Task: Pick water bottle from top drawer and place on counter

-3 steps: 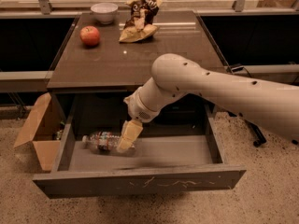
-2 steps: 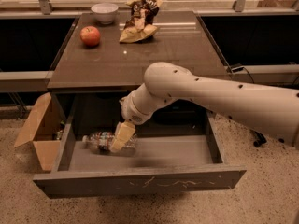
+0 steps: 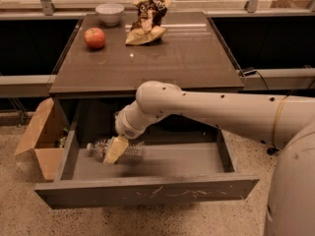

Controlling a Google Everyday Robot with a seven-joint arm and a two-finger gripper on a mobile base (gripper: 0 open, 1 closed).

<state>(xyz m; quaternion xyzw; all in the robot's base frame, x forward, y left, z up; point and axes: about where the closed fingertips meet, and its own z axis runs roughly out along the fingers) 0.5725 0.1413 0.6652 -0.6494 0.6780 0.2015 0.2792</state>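
The gripper (image 3: 114,151) is down inside the open top drawer (image 3: 147,191), in its left half, lying across the water bottle (image 3: 134,149) so that clear plastic shows on both sides of it. Over the last second the arm has swung left and dipped a little. The gripper was then near the right end of the bottle and a touch higher, and it now sits over the bottle's middle. The bottle itself has not shifted: it lies on its side on the drawer floor, lengthwise left to right, close to the left wall.

Whether the gripper is spread around the bottle, pinching it or merely in front of it cannot be told from this view. My reading is that the reach is ending and the grasp is about to be made or is just being made, since the bottle has not left the drawer floor.

The counter (image 3: 162,58) above has free space across its near part. The apple (image 3: 95,37), the bowl (image 3: 110,13) and the crumpled bag (image 3: 146,21) all sit toward the far edge. A cardboard box (image 3: 42,136) stands open just left of the drawer
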